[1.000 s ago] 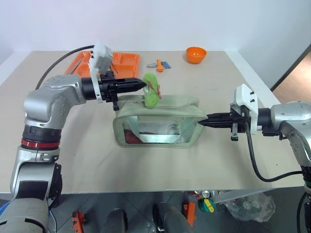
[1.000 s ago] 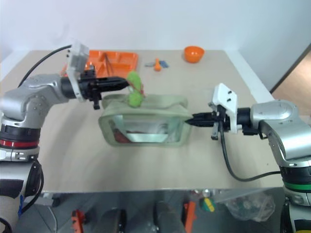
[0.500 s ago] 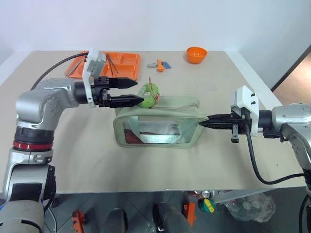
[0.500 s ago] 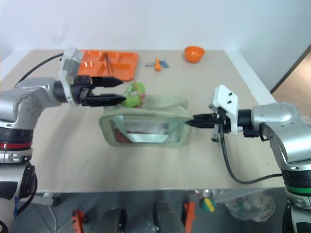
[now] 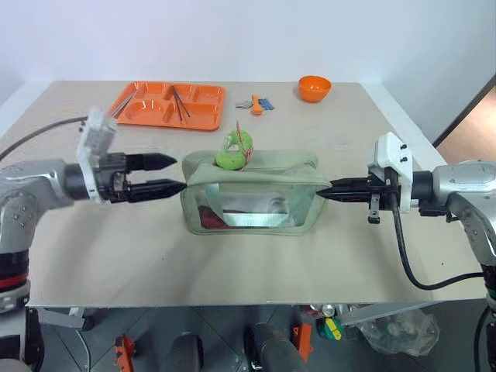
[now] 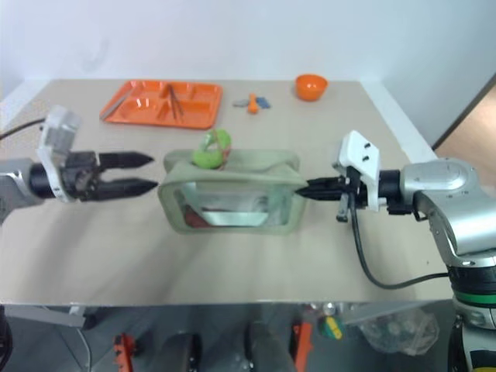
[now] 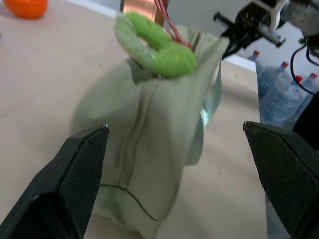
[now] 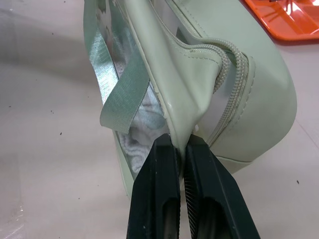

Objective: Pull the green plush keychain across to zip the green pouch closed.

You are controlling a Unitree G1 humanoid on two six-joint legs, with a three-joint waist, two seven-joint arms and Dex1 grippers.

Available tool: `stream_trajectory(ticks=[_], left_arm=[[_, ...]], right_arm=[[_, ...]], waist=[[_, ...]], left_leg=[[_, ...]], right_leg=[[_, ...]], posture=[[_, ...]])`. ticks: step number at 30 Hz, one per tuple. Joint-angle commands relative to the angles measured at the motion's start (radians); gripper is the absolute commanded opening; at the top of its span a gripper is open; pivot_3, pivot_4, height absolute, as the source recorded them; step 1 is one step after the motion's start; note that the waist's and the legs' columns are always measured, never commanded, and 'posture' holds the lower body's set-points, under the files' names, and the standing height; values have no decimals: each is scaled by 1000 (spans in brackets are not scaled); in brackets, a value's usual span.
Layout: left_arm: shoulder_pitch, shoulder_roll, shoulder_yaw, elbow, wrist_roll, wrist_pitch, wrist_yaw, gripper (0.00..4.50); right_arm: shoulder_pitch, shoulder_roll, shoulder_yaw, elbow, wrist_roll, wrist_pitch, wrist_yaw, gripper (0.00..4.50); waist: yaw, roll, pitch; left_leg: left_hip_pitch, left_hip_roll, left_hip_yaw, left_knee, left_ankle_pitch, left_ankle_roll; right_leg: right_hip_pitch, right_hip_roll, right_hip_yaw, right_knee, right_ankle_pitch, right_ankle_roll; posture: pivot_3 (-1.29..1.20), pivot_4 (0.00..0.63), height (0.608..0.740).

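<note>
1. The desk [image 5: 256, 256] carries the green pouch [image 5: 252, 198] near its middle, long axis running left to right.
2. An orange tray [image 5: 167, 105] sits at the far left of the desk, well apart from the pouch; an orange bowl [image 5: 314, 87] sits far right.
3. The right tool [image 5: 324, 191] is pinched closed on the pouch's right end, holding the fabric beside the zip.
4. The left tool [image 5: 177, 173] stands wide open just beside the pouch's left end, gripping nothing and pointing at the pouch.
5. The green plush keychain [image 5: 234, 151] rests on the pouch's top toward its left end, beyond the left tool's tips, its red cords pointing up.
</note>
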Motion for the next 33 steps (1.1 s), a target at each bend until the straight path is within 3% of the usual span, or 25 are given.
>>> stream_trajectory(ticks=[1,6,14,16,20,33], left_arm=[[48,0,-33,-31,36,-42,9,4481],[43,-21,-58,7,48,-54,18,4481],[34,-75,-84,25,66,-110,33,2100],[28,-89,-67,11,33,-88,37,1245],[32,-90,-58,-7,20,-74,49,53],[68,-86,-85,-45,50,-78,100,53]], right_arm=[[-29,8,-10,0,-8,-22,-12,0],[-31,9,-18,4,-11,-18,-14,0],[-17,7,-25,-5,-11,-14,-29,0],[-12,5,-24,-7,-11,-14,-29,0],[-11,5,-21,-9,-7,-7,-30,0],[-3,23,-35,-9,4,24,-68,0]], waist=[[-2,0,0],[0,0,0],[0,0,0],[0,0,0],[-2,0,0],[0,0,0]], left_leg=[[0,0,0,0,0,0],[0,1,0,-1,0,0],[0,0,1,-1,0,0],[0,0,1,0,0,0],[0,0,1,-1,0,0],[0,0,1,0,0,0]], right_leg=[[0,0,0,0,0,0],[0,1,1,0,0,-1],[0,0,0,0,0,0],[0,0,1,0,0,0],[0,1,1,0,0,0],[0,0,1,0,0,0]], posture=[[0,150,740],[0,150,740],[0,150,740],[0,150,740],[0,150,740],[0,150,740]])
